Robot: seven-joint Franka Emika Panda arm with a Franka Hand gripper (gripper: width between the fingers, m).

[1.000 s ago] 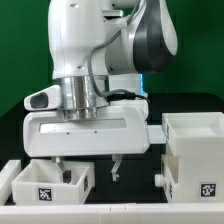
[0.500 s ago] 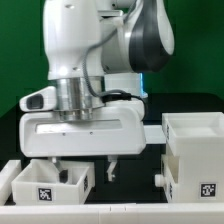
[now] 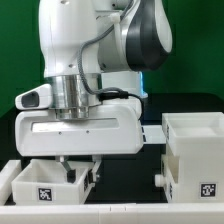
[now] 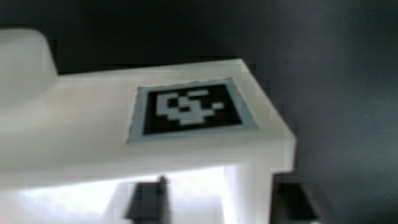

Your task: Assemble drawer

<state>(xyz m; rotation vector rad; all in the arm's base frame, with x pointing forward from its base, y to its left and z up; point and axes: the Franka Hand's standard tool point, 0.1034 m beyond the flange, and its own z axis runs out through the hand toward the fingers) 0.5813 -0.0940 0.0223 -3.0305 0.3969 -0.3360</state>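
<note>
In the exterior view, a small open-topped white plastic tray [image 3: 50, 180] with a black-and-white square tag [image 3: 46, 193] on its front wall sits on the black tabletop [image 3: 135, 168] at the exterior view's left, and the white robot arm's jaws [image 3: 80, 172] reach down at its right-hand wall, one dark finger [image 3: 60, 164] inside the tray and the other just outside, spread apart with nothing clamped. The large white open-topped casing [image 3: 193, 155], smooth and box-shaped with its own tag, stands well apart at the exterior view's right before a green backdrop [image 3: 185, 60]. The blurred wrist view shows a matte white tagged wall [image 4: 151, 130] and two dark fingertips [image 4: 150, 198] apart.

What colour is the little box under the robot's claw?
White, with a black-and-white square tag; the small tray shows best in the exterior view.
</note>
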